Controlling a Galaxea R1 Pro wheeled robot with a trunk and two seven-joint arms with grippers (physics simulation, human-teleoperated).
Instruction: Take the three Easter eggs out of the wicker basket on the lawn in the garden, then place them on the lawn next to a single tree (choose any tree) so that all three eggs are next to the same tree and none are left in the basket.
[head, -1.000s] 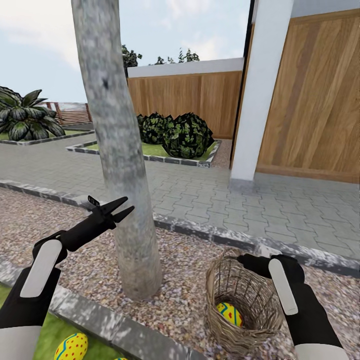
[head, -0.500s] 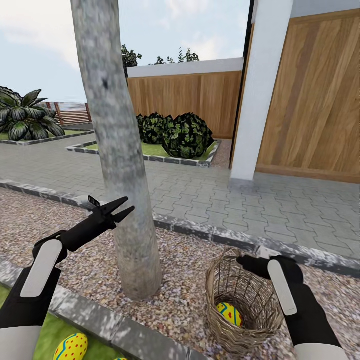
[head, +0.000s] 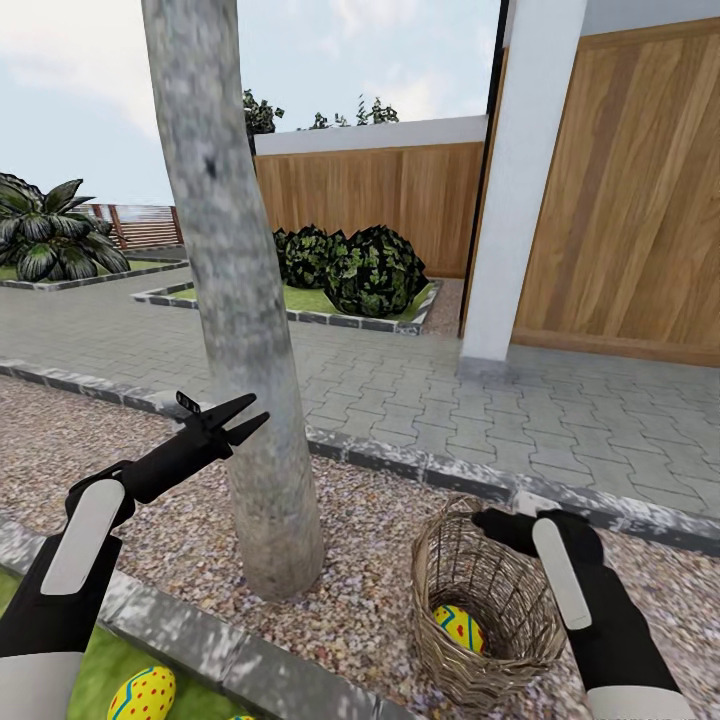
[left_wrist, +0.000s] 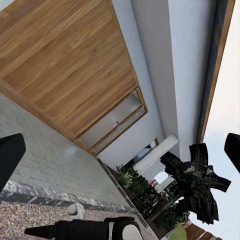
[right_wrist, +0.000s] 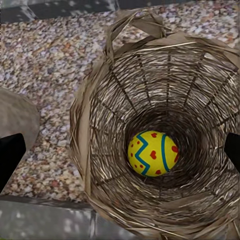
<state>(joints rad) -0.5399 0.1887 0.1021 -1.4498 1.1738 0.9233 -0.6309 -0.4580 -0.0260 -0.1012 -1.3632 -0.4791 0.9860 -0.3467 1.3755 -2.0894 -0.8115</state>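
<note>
lawn egg (head: 141, 694): yellow, red-dotted, sitting on grass (head: 95, 670) by the stone kerb (head: 215, 650)
basket (head: 485, 610): round open-weave wicker on pebble gravel (head: 380, 560), one zigzag egg (right_wrist: 152, 153) at the bottom
right tool (head: 497, 523): over the rim, fingers spread, empty
left tool (head: 235, 421): black prongs apart, empty, beside trunk
tree (head: 235, 330): thick mottled-grey trunk rising from gravel

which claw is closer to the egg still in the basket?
Right. The right claw hangs open over the wicker basket, above the egg. The left claw is open beside the tree.
</note>
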